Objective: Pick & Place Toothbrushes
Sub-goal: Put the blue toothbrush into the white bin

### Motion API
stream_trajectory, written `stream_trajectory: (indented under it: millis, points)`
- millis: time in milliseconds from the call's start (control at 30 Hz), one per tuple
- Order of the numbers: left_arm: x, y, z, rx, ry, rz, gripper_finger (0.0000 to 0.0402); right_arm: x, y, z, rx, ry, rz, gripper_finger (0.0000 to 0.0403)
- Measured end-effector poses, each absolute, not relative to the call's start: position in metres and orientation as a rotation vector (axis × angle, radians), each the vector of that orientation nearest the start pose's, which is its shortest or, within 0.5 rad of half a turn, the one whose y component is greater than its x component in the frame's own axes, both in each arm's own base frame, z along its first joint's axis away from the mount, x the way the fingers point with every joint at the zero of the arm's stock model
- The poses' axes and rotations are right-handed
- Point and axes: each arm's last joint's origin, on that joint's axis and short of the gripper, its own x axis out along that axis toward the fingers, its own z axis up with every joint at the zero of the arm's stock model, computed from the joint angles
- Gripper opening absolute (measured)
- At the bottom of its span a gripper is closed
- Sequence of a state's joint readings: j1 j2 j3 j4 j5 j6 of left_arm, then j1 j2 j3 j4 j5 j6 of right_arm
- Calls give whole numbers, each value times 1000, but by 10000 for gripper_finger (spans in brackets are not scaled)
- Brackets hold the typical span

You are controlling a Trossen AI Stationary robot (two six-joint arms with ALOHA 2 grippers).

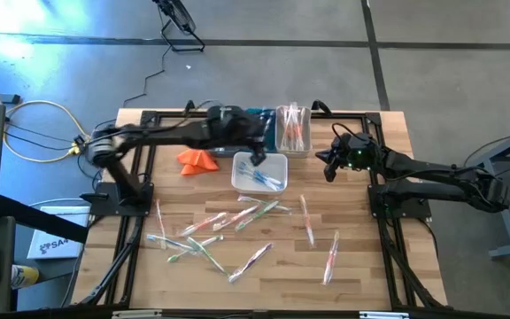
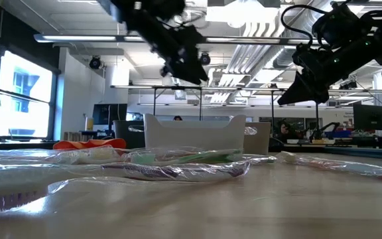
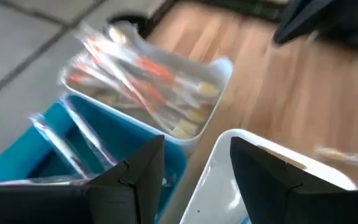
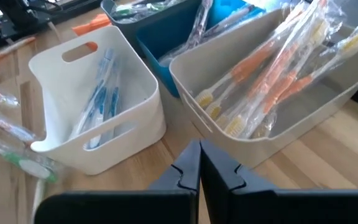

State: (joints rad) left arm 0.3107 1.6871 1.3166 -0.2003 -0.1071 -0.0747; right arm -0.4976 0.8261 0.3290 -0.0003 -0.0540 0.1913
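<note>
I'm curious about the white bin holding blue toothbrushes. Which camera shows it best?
The right wrist view: the white bin shows whole, blue toothbrushes inside. The high view shows it small, the low view only its side, the left wrist view a rim.

Open-plan lab, monitors, ceiling ducts

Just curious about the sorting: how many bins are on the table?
4 visible: a white bin holding blue toothbrushes, a blue bin behind it, and a beige bin with orange ones. A fourth, grey one sits behind.
</note>
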Motion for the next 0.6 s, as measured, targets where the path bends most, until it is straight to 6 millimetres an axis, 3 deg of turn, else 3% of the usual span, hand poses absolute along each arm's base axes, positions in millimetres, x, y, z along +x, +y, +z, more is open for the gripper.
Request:
stream_trajectory:
  millis: [133, 367, 600]
  points:
    - [319, 105, 281, -109, 411, 385, 177, 150, -80, 187, 331, 439, -485, 2]
    - [240, 79, 261, -41, 214, 345, 177, 150, -80, 188, 392, 416, -501, 2]
    - [186, 58, 255, 12, 100, 231, 177, 151, -81, 190, 382, 390, -522, 2]
